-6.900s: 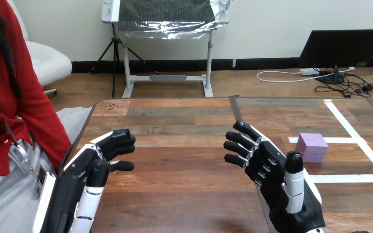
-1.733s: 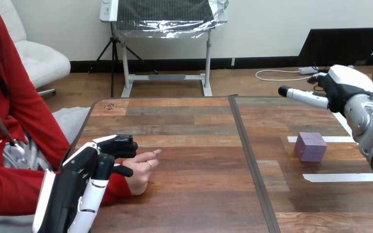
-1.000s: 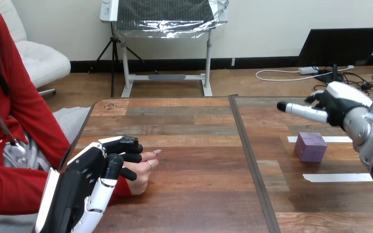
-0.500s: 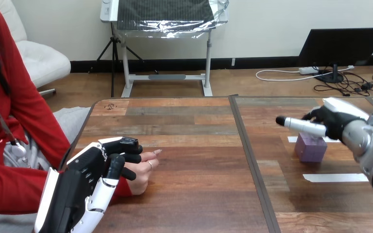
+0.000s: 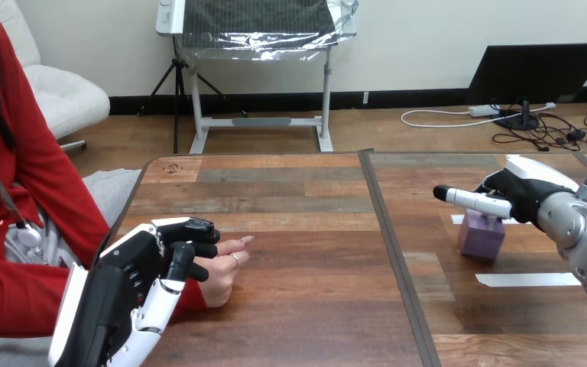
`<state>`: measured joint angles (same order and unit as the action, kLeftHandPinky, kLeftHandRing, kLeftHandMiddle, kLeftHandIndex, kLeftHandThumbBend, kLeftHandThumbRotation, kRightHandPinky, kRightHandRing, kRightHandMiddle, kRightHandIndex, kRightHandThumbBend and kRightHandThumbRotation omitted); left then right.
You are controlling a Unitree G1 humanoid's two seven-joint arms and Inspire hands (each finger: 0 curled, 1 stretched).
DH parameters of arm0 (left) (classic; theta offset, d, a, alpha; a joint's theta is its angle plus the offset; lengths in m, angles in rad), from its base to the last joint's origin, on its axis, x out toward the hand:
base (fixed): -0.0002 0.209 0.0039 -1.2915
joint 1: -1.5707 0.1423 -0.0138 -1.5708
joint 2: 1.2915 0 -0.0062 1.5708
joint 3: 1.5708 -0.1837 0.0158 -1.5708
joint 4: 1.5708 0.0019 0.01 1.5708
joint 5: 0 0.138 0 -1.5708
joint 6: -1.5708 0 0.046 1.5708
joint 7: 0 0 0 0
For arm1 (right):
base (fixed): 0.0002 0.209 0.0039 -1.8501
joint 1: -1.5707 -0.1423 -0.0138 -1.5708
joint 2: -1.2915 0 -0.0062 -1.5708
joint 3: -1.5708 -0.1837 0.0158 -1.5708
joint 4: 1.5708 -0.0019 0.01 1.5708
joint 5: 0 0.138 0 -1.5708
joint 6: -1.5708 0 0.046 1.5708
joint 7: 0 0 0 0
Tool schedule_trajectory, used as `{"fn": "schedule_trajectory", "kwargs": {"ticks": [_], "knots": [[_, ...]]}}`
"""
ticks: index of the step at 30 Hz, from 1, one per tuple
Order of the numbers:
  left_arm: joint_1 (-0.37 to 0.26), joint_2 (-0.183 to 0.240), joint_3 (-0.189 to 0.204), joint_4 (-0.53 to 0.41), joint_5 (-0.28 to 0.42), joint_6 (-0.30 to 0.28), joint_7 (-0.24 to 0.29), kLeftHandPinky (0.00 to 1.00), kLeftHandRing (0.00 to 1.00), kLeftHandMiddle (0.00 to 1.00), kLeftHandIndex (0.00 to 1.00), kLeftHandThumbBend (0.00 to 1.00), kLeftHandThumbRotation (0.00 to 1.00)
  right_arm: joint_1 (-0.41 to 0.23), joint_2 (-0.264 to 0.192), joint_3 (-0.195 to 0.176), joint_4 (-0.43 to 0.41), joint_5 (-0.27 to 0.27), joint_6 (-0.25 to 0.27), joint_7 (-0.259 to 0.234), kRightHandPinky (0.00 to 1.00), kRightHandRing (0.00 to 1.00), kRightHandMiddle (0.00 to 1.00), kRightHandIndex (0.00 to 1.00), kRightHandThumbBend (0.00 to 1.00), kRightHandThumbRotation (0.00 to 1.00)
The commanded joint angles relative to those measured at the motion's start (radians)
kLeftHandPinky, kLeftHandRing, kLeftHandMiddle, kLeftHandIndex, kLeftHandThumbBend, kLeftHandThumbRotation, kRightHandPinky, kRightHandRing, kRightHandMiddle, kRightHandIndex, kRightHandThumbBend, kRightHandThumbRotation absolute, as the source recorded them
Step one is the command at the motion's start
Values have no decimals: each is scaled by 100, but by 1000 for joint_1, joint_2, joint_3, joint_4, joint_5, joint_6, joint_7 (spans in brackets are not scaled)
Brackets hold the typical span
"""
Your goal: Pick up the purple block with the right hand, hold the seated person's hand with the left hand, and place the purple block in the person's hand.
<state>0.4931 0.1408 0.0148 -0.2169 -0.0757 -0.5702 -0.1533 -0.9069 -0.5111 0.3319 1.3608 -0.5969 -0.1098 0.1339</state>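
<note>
We are viewing the wooden table [image 5: 306,222], whose planks are lying bare between the two hands. The left hand [image 5: 141,264] is lying against the person's hand [image 5: 225,274] near the table's left edge, and we cannot tell whether it is grasping. The right hand [image 5: 523,195] is hovering at the purple block [image 5: 480,238], spread, with one digit straight above its top and pinching nothing. We are judging that an off-centre closure could push the block sliding across the smooth surface toward the white tape [image 5: 531,280].

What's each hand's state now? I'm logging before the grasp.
Left hand: part-curled at the person's hand.
Right hand: open over the purple block, holding nothing.
</note>
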Motion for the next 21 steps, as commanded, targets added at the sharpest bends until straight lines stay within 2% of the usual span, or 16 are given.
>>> {"fn": "schedule_trajectory", "kwargs": {"ticks": [1, 3, 5, 13, 21], "knots": [[-53, 3, 10, -39, 0, -12, -2, 51, 62, 64, 59, 33, 66, -14, 15, -8, -1, 19, -9, 31, 68, 68, 69, 71, 65, 100], [-58, 4, 15, -33, 6, -19, -1, 51, 61, 64, 59, 32, 65, -15, 16, -25, 1, 42, -3, 67, 68, 67, 68, 70, 65, 100], [-62, 5, 17, -27, 5, -22, -2, 51, 61, 63, 59, 31, 64, -14, 16, -35, 1, 55, -3, 81, 68, 66, 67, 70, 64, 100], [-73, 12, 29, -14, 0, -25, -7, 49, 60, 62, 57, 26, 58, -13, 13, -35, -3, 63, -7, 86, 62, 59, 62, 64, 61, 100], [-76, 21, 41, -7, -2, -30, -15, 48, 59, 62, 56, 26, 56, -12, 13, -45, -4, 74, -10, 51, 53, 50, 53, 59, 61, 100]]}}
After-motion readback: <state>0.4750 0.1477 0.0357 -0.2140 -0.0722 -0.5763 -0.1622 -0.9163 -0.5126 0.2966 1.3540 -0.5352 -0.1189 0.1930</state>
